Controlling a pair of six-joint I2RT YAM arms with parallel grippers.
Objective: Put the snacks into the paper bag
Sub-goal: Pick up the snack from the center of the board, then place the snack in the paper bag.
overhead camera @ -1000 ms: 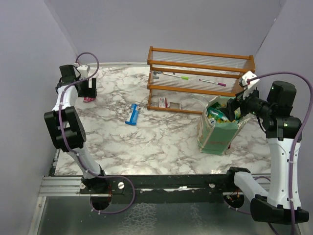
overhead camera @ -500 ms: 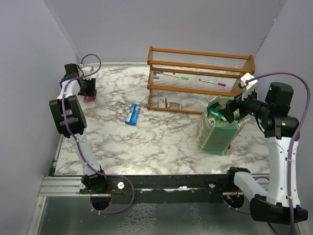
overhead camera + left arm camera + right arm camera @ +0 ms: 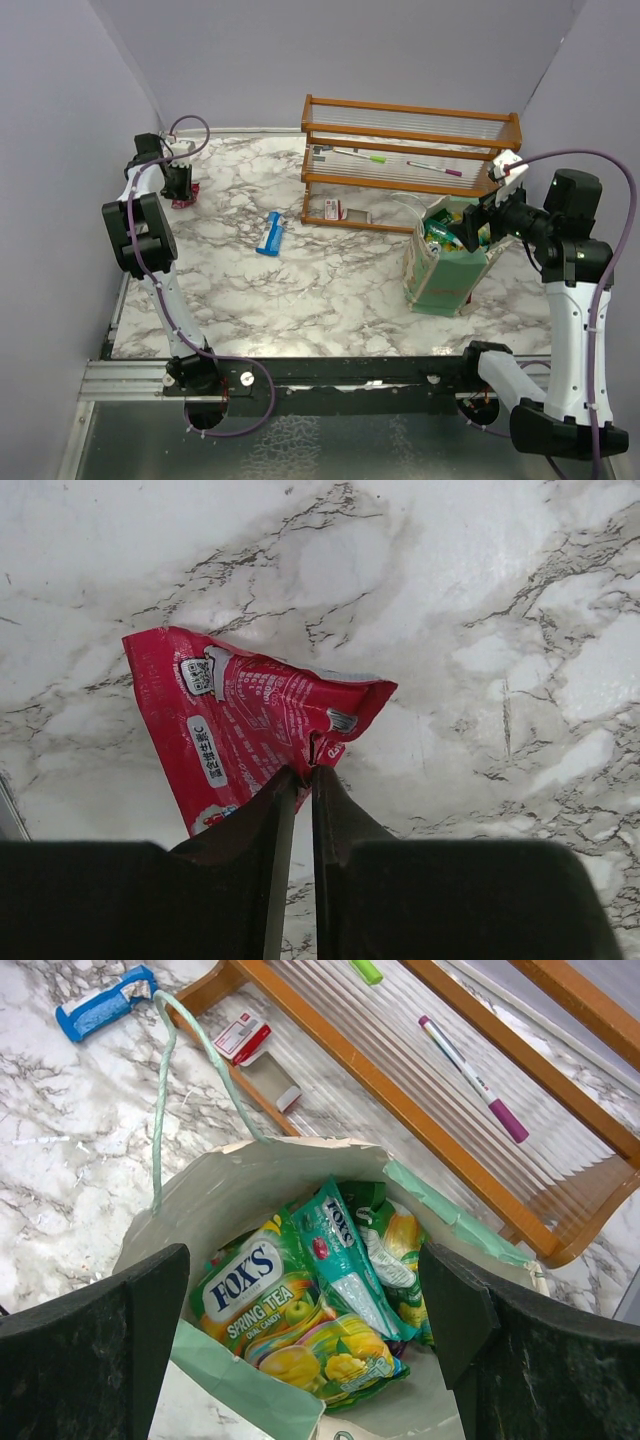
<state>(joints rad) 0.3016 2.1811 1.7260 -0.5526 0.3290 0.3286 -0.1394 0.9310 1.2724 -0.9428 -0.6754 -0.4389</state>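
Note:
A small red-pink snack packet (image 3: pixel 240 725) lies on the marble at the far left (image 3: pixel 183 195). My left gripper (image 3: pixel 305 772) is shut on its near edge, which is pinched and crumpled between the tips. The pale-green paper bag (image 3: pixel 447 272) stands upright at the right; inside it lie green-and-yellow packets (image 3: pixel 265 1295) and a teal packet (image 3: pixel 345 1255). Above the bag's mouth my right gripper (image 3: pixel 305 1300) hangs open and holds nothing. A slim blue bar wrapper (image 3: pixel 269 234) rests on the marble mid-table, also in the right wrist view (image 3: pixel 103 1002).
A brown wooden slatted rack (image 3: pixel 410 160) stands behind the bag with pens (image 3: pixel 478 1080) on its shelves and a small red-white box (image 3: pixel 333 210) at its foot. The left wall is close beside the left gripper.
My left gripper has come down onto the red-pink packet and its jaws have closed on the packet's edge. The right arm has barely moved above the bag.

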